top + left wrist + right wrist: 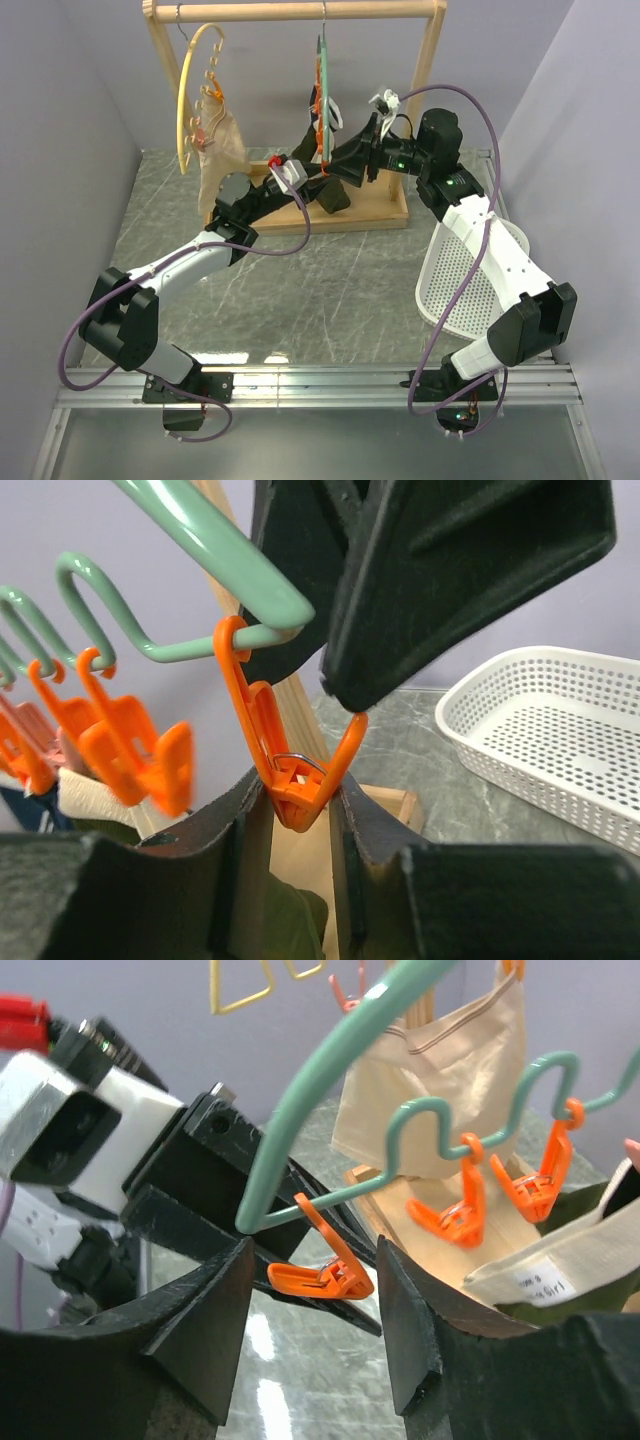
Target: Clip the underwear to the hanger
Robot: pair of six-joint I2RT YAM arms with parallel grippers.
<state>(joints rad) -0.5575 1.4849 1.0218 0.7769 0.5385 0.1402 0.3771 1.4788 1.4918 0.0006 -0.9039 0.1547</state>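
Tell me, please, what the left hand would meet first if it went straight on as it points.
The orange clip at the hanger's end, between the left hand's fingers; close behind it probably the right hand, though depth is unclear.

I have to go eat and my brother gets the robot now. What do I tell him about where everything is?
Left gripper: shut on the end clip of the hanger, fingers against both its sides.
Right gripper: open, holding nothing, facing that same clip.
The underwear: bunched under the row of clips, near the wooden rack base, tan waistband showing. I cannot tell whether any clip grips it.
Done: both arms are at the hanger and the clip is taken.
Left: bring the waistband into the clip, let it bite, then let go.
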